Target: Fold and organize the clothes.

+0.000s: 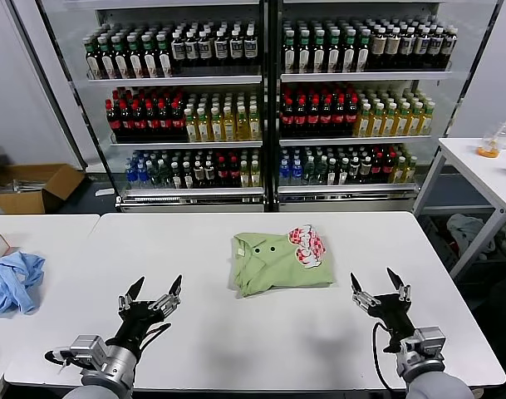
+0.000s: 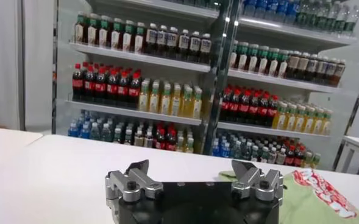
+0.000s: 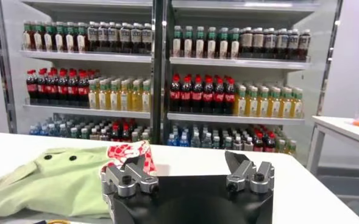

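Note:
The light green shirt point(image 1: 279, 261) lies folded into a compact rectangle at the middle of the white table point(image 1: 194, 332), collar and dark buttons to the left, its pink-red-white print point(image 1: 307, 244) at the upper right. My left gripper point(image 1: 155, 294) hovers open near the table's front, left of the shirt, holding nothing. My right gripper point(image 1: 377, 287) is open too, to the right of the shirt and clear of it. The right wrist view shows the shirt point(image 3: 51, 179) beside the open gripper point(image 3: 188, 165). In the left wrist view the shirt's edge point(image 2: 313, 198) lies beyond the open gripper point(image 2: 191, 171).
A crumpled light blue garment point(image 1: 12, 281) lies on the adjoining table at far left. Drinks coolers point(image 1: 265, 100) full of bottles stand behind the table. Another white table point(image 1: 485, 170) stands at the right, a cardboard box point(image 1: 36, 187) on the floor at left.

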`<state>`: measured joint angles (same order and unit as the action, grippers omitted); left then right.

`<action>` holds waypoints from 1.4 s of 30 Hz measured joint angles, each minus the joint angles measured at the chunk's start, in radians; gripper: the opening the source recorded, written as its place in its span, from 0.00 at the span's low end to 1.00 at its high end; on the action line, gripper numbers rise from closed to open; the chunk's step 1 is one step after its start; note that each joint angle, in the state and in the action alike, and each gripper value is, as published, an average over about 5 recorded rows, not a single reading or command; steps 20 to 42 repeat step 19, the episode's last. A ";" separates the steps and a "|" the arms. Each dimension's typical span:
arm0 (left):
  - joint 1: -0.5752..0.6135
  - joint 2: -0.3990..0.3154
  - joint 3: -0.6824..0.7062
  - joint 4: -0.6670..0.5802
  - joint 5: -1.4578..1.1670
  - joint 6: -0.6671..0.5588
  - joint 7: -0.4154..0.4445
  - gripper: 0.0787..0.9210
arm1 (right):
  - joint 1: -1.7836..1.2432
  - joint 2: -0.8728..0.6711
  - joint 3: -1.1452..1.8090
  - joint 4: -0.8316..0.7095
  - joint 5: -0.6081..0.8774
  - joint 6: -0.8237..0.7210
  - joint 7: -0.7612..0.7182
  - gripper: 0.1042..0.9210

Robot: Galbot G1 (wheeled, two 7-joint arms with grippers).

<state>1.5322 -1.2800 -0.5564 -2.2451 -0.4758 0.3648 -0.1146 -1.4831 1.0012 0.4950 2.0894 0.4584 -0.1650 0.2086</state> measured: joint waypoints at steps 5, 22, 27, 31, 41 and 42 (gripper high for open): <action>0.008 -0.003 -0.004 -0.007 0.005 -0.002 0.000 0.88 | -0.030 0.002 0.007 0.029 -0.017 0.005 0.013 0.88; 0.026 -0.008 -0.009 -0.017 0.015 -0.004 0.001 0.88 | -0.051 0.008 0.004 0.062 -0.067 0.023 0.033 0.88; 0.026 -0.008 -0.009 -0.017 0.015 -0.004 0.001 0.88 | -0.051 0.008 0.004 0.062 -0.067 0.023 0.033 0.88; 0.026 -0.008 -0.009 -0.017 0.015 -0.004 0.001 0.88 | -0.051 0.008 0.004 0.062 -0.067 0.023 0.033 0.88; 0.026 -0.008 -0.009 -0.017 0.015 -0.004 0.001 0.88 | -0.051 0.008 0.004 0.062 -0.067 0.023 0.033 0.88; 0.026 -0.008 -0.009 -0.017 0.015 -0.004 0.001 0.88 | -0.051 0.008 0.004 0.062 -0.067 0.023 0.033 0.88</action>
